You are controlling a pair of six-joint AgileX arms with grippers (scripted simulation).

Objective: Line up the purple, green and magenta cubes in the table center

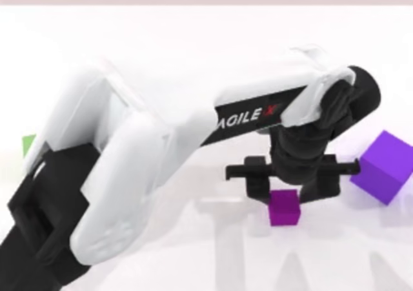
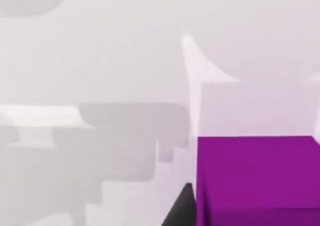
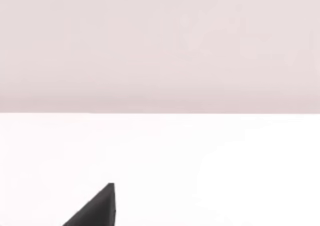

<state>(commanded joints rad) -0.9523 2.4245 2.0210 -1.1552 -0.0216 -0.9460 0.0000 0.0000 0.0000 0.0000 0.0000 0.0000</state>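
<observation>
The left AgileX arm stretched across the white surface (image 1: 193, 59) from the top view's left side, its left claw (image 1: 293, 191) pointing down over the magenta cube (image 1: 284, 208). The claw's 2 dark fingers (image 1: 258, 184) stood only about the cube's width apart on their crossbar, and the cube sat at their tips, just below the gap between them. Whether either finger touched it could not be told from above. In the left wrist view the magenta cube (image 2: 257, 178) filled the near corner, resting on the surface with 1 dark fingertip (image 2: 181, 208) just beside its edge. The purple cube (image 1: 385, 167), the largest of the 3, sat tilted on the surface near the top view's right edge, just beside the claw's crossbar and apart from the magenta cube. The green cube (image 1: 28, 144) showed only as a sliver at the far left, mostly hidden behind the arm's white shoulder. The right arm was not seen from above; its wrist view showed bare surface (image 3: 200, 161), a pale wall and 1 dark finger (image 3: 97, 208) of the right claw, whose spread could not be told.
</observation>
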